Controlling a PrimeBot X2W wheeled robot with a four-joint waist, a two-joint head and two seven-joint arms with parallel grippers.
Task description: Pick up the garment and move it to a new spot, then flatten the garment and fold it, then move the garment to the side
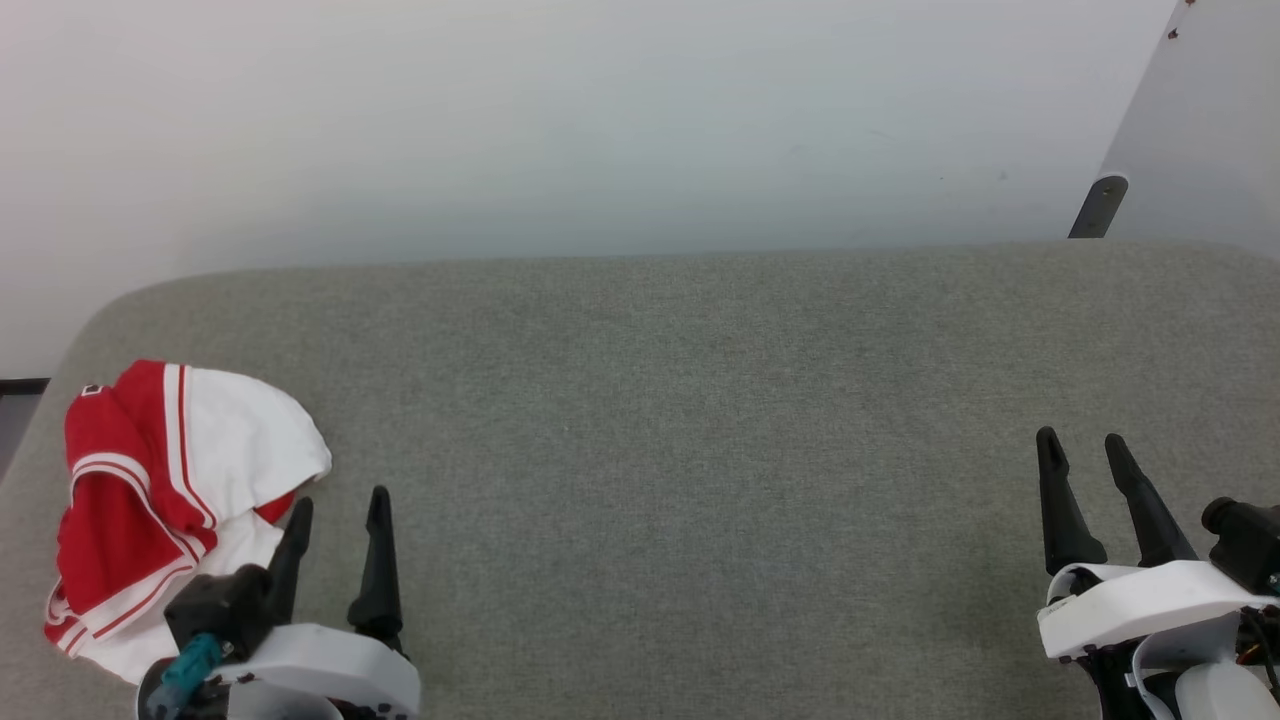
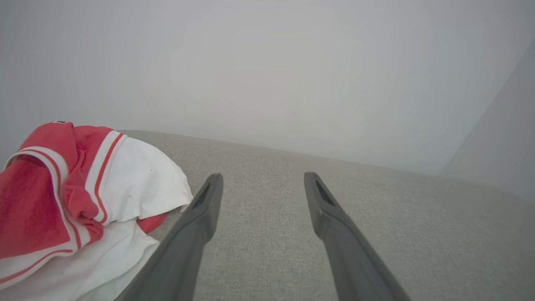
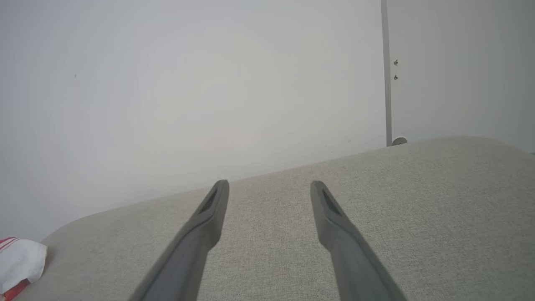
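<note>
Well, garment [image 1: 150,500]: crumpled in a heap at the lower left of the head view; red cloth, white sleeve and red-and-white striped trim are bunched together.
Garment in other views: fills the lower left of the left wrist view [image 2: 62,200]; a small white-and-red corner shows at the lower left edge of the right wrist view [image 3: 21,259].
Left gripper [image 1: 340,498]: just right of the heap, fingers spread and holding nothing [image 2: 262,177]; its left finger sits right beside the white edge, and I cannot tell if they touch.
Counter [image 1: 700,400]: grey fabric top with a rounded corner, carrying the garment.
Right gripper [image 1: 1081,438]: lower right of the frame, well apart from the garment, fingers parted and empty [image 3: 269,184].
Wall [image 1: 600,120]: pale, across the top.
</note>
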